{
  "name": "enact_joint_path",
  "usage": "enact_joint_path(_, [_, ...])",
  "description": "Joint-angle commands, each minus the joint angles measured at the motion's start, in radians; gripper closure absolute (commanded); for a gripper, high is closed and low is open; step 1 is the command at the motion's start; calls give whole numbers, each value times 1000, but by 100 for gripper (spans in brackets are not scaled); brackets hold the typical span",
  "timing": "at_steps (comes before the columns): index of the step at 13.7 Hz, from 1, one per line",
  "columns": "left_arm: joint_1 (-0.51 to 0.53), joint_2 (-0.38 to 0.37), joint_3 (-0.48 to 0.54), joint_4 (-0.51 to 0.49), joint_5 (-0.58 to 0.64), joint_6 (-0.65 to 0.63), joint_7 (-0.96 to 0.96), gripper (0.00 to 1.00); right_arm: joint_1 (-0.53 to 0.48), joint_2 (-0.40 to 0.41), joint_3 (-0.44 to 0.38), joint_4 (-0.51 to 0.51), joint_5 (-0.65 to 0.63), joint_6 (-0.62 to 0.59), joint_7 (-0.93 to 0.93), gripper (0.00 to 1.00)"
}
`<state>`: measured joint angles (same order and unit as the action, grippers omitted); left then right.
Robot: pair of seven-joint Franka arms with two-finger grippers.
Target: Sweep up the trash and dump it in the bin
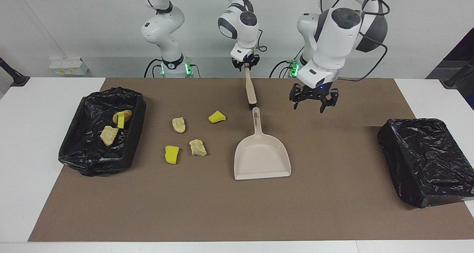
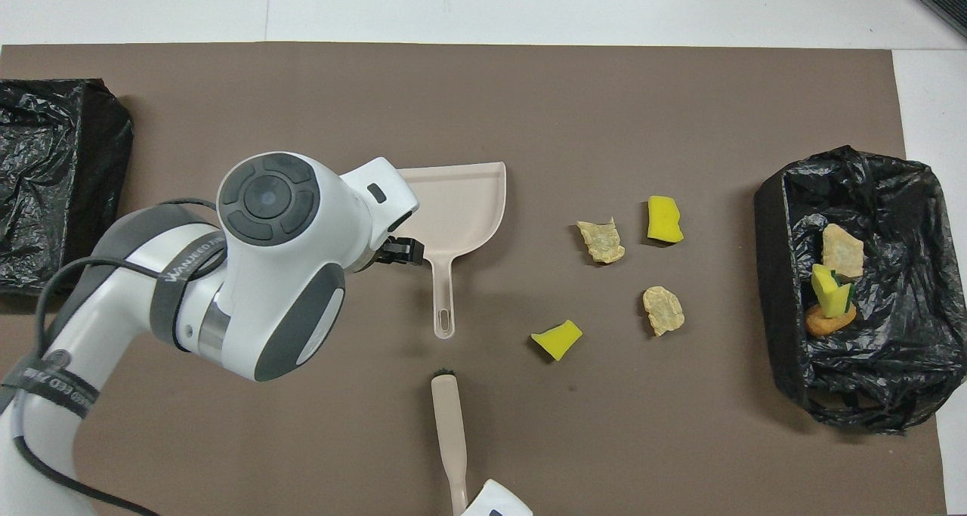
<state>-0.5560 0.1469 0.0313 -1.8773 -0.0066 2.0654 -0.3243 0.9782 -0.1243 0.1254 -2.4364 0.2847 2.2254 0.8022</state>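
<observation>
Trash (image 1: 197, 147) is split between the brown mat (image 1: 333, 208) and one bin: four pieces loose in the middle of the facing view, three more inside the black-bagged bin (image 1: 92, 160) at the right arm's end of the table.

At the upper middle of that frame the right gripper (image 1: 245, 64) is clenched on the top of the beige brush (image 1: 250, 90). The brush slants down toward the mat, and its dark bristle end stops just short of the dustpan's handle tip; I cannot tell whether the bristles touch the mat. Beside it, the left gripper (image 1: 313, 106) hangs with its fingers spread and nothing between them, over bare mat next to the handle.

A yellow wedge (image 1: 216, 116) is the loose piece nearest the robots, close to the brush end. Lower in the frame come a beige lump (image 1: 179, 125), then a crumbly pale lump (image 1: 197, 147) and a yellow sponge (image 1: 172, 154) just beside each other. The dustpan (image 1: 262, 158) lies flat at frame centre, handle toward the robots, mouth away from them.

In the bin, a yellow strip (image 1: 120, 121) leans on an orange piece (image 1: 126, 114), with a beige chunk (image 1: 109, 135) near them. A second bagged bin (image 1: 426, 160) sits at the left arm's end.
</observation>
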Motion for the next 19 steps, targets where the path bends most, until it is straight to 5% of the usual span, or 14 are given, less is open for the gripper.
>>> enact_joint_path(1, [-22, -21, 16, -66, 5, 47, -31, 0, -6, -40, -7, 2, 18, -62, 20, 100])
enact_joint_path(6, [-125, 79, 16, -63, 5, 197, -150, 0, -152, -224, -12, 14, -13, -309, -37, 100])
enact_joint_path(10, [-165, 71, 16, -103, 5, 202, -208, 0, -321, -262, -12, 82, -93, -504, -76, 100])
enact_joint_path(12, [-176, 77, 16, -112, 5, 223, -222, 9, -425, -262, -12, 99, -146, -520, -136, 100])
enact_joint_path(14, [-176, 77, 16, -126, 5, 225, -220, 21, -527, -247, -9, 99, -197, -497, -225, 100])
enact_joint_path(19, [-165, 71, 16, -145, 5, 211, -188, 93, -781, -154, -9, 126, -254, -366, -493, 100])
